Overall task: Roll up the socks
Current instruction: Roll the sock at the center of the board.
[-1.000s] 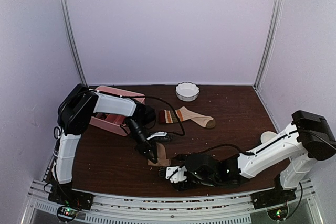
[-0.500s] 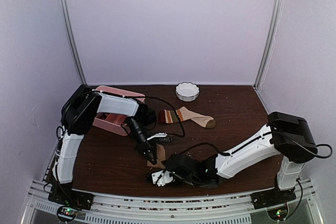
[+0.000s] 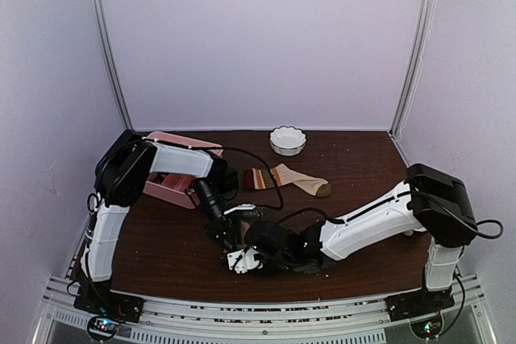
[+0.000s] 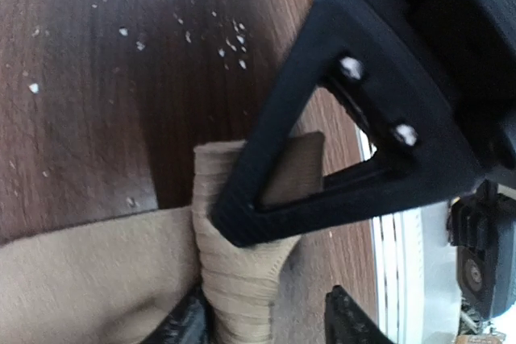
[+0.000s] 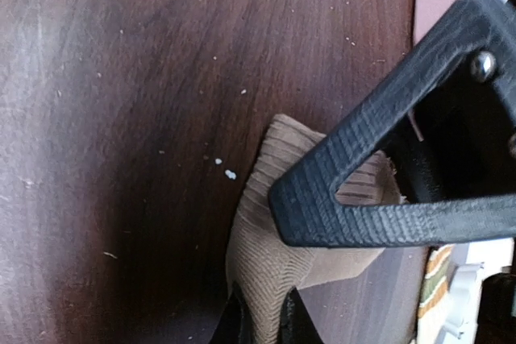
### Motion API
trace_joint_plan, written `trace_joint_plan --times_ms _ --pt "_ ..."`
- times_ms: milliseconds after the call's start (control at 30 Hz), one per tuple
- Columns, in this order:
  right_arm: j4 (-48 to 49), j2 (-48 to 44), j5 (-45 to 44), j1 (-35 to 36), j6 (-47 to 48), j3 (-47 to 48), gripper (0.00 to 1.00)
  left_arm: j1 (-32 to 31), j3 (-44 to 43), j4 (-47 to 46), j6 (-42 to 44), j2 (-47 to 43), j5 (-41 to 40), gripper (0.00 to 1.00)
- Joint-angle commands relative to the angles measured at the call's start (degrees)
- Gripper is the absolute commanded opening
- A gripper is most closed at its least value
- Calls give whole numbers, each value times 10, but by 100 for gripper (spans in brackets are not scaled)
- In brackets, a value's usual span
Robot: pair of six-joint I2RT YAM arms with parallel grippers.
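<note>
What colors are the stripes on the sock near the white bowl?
The striped sock has reddish-brown and cream cuff bands; top view shows it best.

Our two arms match: the left arm (image 3: 173, 160) and right arm (image 3: 367, 227) each wear long white shells between bulky black joint housings (image 3: 121, 171), then turn all black toward the wrist. Thin black cables (image 3: 266, 176) loop loosely along both. Our bases (image 3: 105, 300) are black and sit on a ribbed metal rail (image 3: 258, 312), with small green and red lights (image 3: 101, 326) glowing below. The right finger is a hollow black triangle with a ribbed texture and one silver screw (image 5: 482, 64). The left finger has the same shape but is smoother, with two bright screws (image 4: 351, 66).
</note>
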State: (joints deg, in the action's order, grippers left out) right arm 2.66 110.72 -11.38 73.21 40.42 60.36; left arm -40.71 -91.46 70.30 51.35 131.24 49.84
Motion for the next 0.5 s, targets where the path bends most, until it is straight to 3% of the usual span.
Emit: trace_joint_plan --times_ms 0,200,467 --pt "-90 11 102 -10 -85 25 0 -2 73 -136 -55 -101 -75 54" --pt "-142 21 186 -18 -174 27 0 14 189 -314 -156 -246 -173 56" --pt "-144 39 307 -48 -311 30 0 18 179 -288 -134 -229 -149 56"
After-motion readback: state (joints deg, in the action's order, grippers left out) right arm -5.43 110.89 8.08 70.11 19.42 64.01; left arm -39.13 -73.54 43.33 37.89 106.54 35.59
